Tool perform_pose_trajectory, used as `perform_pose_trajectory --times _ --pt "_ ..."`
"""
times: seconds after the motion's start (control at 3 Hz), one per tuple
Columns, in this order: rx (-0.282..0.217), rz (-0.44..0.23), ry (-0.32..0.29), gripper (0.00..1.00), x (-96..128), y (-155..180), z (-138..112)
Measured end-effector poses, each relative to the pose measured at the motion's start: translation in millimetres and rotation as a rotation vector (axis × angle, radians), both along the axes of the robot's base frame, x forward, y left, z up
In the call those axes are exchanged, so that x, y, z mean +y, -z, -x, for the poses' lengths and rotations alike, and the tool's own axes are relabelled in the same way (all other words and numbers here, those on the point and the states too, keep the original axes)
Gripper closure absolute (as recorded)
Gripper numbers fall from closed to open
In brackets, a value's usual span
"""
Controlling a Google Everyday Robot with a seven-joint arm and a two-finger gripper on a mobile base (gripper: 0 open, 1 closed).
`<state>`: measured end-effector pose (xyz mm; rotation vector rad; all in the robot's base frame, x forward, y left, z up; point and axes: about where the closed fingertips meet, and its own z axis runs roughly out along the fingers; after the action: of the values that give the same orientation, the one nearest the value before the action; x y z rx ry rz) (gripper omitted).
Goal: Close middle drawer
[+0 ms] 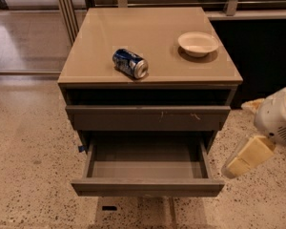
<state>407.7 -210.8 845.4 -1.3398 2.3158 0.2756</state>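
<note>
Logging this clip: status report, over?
Gripper right of cabinet, touching nothing. Middle drawer stands open, empty. Nothing in its way.

Rounded white arm (278, 116) bears cream end effector (245, 157) at right edge.

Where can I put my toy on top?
Left of the blue can the cabinet top is bare, also the strip behind can and white bowl. Between them is tighter. The gripper hangs right of the open middle drawer.
</note>
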Motion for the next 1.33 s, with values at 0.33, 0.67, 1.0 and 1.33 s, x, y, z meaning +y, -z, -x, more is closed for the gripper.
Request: perform_pose_trajectory --times 0.33,0.67,1.0,1.33 --pt "0.036 -0.129 0.059 0.00 9.7 79.4 -1.4" --pt "0.057 -0.220 0.099 0.00 13.6 139.2 -14.3" --pt "0.064 -0.232 0.107 0.19 13.3 149.2 -18.0" --pt "0.064 -0.232 0.107 0.42 13.3 149.2 -18.0"
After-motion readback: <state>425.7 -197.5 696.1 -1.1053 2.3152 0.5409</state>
